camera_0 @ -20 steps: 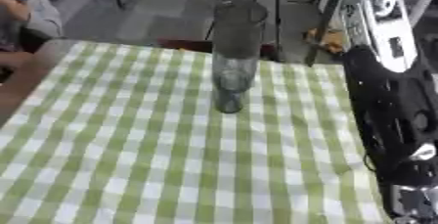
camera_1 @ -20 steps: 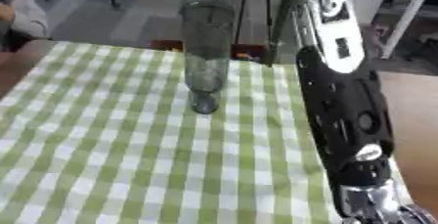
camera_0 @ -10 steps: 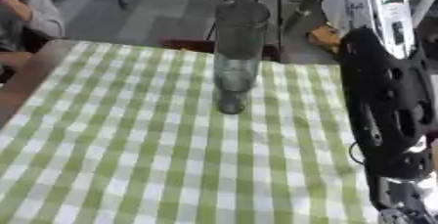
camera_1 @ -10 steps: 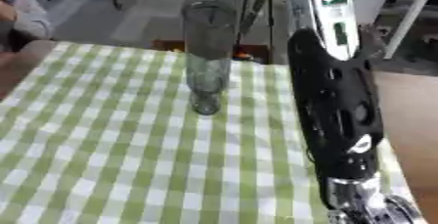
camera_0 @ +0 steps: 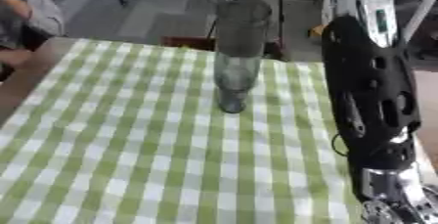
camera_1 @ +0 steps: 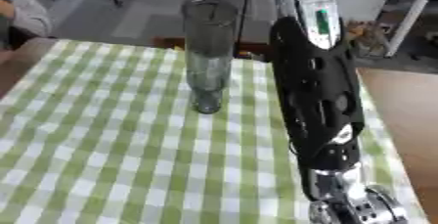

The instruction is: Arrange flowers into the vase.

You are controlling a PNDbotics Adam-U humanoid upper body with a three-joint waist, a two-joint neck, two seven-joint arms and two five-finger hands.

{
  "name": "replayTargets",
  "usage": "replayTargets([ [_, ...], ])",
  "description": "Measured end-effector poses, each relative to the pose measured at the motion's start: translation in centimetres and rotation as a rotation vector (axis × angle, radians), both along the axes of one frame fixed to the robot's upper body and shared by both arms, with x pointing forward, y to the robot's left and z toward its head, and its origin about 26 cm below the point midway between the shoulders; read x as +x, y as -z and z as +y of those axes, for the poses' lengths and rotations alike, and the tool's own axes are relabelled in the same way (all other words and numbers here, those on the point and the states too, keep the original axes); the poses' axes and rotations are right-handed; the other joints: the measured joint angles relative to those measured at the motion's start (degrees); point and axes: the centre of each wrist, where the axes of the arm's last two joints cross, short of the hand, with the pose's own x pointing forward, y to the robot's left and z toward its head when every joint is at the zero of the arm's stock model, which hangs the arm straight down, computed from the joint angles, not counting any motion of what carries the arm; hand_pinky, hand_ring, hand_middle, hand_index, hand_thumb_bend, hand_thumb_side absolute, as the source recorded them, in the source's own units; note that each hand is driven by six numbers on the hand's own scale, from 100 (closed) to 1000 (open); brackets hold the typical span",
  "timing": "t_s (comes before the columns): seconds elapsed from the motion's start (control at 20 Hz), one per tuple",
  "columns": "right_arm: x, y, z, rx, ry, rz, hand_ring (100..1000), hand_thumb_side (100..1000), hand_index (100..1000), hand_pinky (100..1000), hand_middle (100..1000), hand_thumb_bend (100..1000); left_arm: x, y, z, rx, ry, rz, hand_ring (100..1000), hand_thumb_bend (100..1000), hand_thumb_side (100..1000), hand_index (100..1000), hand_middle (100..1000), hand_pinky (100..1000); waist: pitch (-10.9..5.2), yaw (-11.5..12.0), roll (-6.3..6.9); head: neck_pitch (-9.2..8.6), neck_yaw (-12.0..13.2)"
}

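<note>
Tall clear glass vase [camera_0: 238,52] upright on the counter [camera_0: 128,169], far centre, on a green-and-white checked cloth [camera_0: 102,135]. Vase narrow, slightly wider at the rim, empty as far as visible. Right arm [camera_1: 318,96] entering from the near right and running up the right side of the view, black shell with silver joint near the bottom edge; passes just right of the vase, contact not determinable. Right hand cut off at the top edge, finger state cannot be told. Left hand out of view. No flowers seen on the cloth.
</note>
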Motion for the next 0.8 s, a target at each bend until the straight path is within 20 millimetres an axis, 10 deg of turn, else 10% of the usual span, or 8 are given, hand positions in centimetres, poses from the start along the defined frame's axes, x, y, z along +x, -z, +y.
replayTargets([
  [0.8,3.6,0.9,0.1,-0.183,0.115,0.047,100,699,120,100,100,100,0.0,-0.1,-0.1,0.009,0.007,-0.001,859,100,865,990,913,661,0.54,0.3,-0.63,-0.59,-0.1],
])
